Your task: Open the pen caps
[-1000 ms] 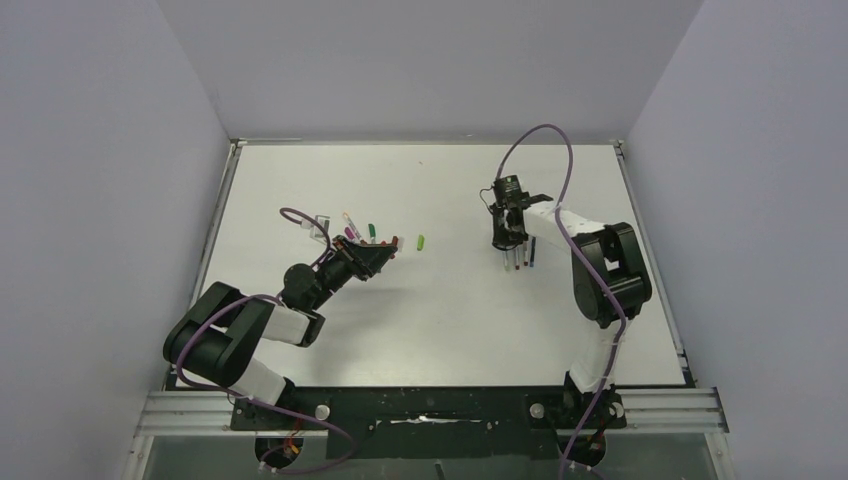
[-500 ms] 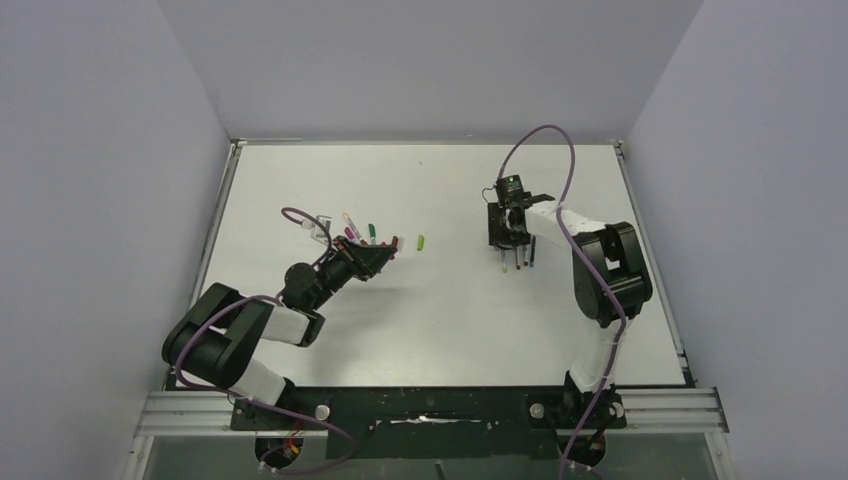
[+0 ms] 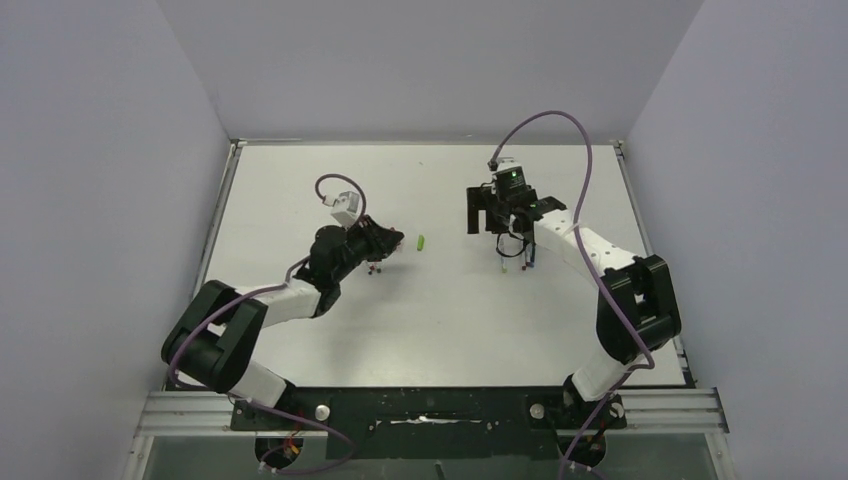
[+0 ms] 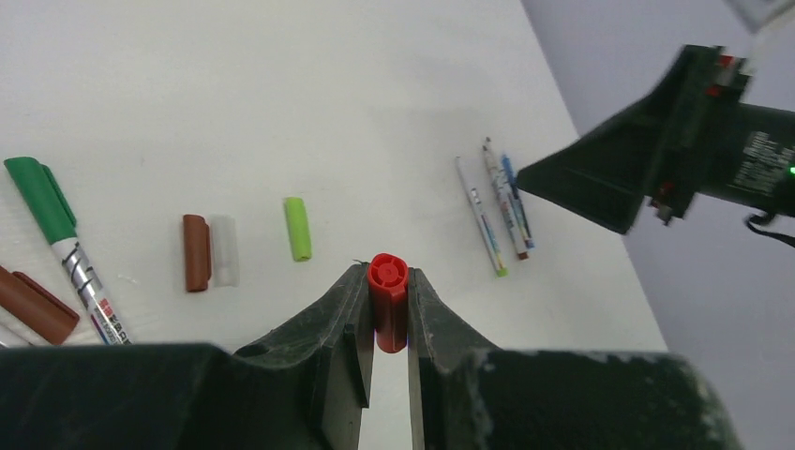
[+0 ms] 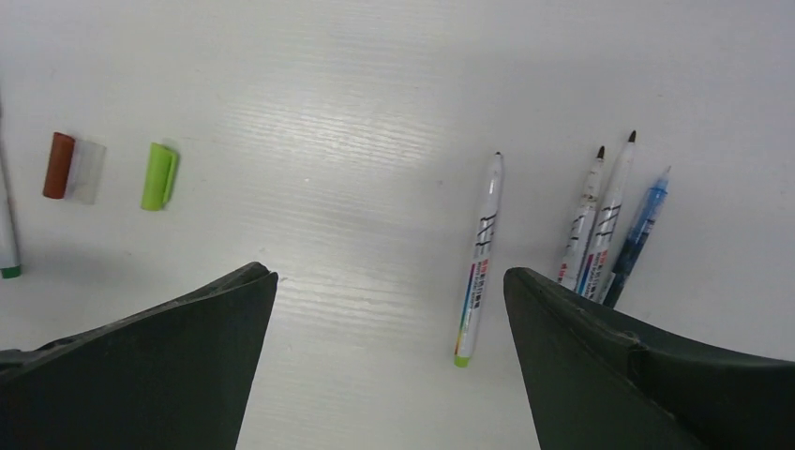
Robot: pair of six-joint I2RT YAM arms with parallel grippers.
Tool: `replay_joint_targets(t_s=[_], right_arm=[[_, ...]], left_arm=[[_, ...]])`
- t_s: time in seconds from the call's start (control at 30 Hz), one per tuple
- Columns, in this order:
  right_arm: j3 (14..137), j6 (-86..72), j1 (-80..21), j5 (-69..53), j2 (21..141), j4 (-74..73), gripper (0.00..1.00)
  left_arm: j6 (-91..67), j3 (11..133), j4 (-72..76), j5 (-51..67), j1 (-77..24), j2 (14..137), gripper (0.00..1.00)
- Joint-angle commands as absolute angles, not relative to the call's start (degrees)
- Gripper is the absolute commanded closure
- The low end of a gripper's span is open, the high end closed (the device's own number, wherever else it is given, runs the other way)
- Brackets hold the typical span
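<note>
red cap free in the left jaws, a capped pen left to do

the short red plastic cap (image 4: 388, 298), a smooth hollow tube seen end-on with a small inner ring, is pinched between the closed left jaws with no barrel in it. i judge this to be the end of one uncapping: the cap is off and only needs a place to lie.

just beyond it, on the matt white bench (image 4: 281, 75), lie a lime-green plastic cap (image 4: 297, 228) and a brown cap (image 4: 196, 251) that touches a clear plastic sleeve (image 4: 223, 248). further left lies a white-barrelled pen with a green clip cap (image 4: 67, 248), its cap still on. a dark maroon cap (image 4: 33, 305) sits at the frame's edge.

well apart, on the other side, the right jaws stand wide open and hold nothing. below them four bare-tipped pens lie roughly parallel:
- a white pen with a lime end (image 5: 479, 258)
- a pair of white pens with dark tips (image 5: 611, 214), close together
- a translucent blue pen (image 5: 639, 230) beside that pair

the next move probably calls for laying the red cap down low among the loose caps, since a round, slick tube may roll. after that the green-capped pen looks next: one set of jaws on the barrel, the other on the cap, and a straight pull along its length.
</note>
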State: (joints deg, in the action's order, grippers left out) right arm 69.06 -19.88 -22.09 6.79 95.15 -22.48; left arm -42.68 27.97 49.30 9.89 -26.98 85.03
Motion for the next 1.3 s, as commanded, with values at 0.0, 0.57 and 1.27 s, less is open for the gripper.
replay_joint_targets(t_s=[0.0, 0.57, 1.27], right_arm=[[68.0, -20.4, -23.6, 4.8, 92.4, -19.2, 0.02], [67.0, -20.8, -24.7, 2.7, 90.9, -17.9, 0.02], [67.0, -20.6, -24.7, 1.9, 91.7, -17.7, 0.02]], left_arm=[[-34.8, 40.1, 29.1, 0.5, -30.0, 89.3, 0.93], [-27.3, 65.2, 4.6, -15.7, -33.9, 109.1, 0.90], [-26.4, 67.4, 2.3, -16.9, -34.1, 111.6, 0.79]])
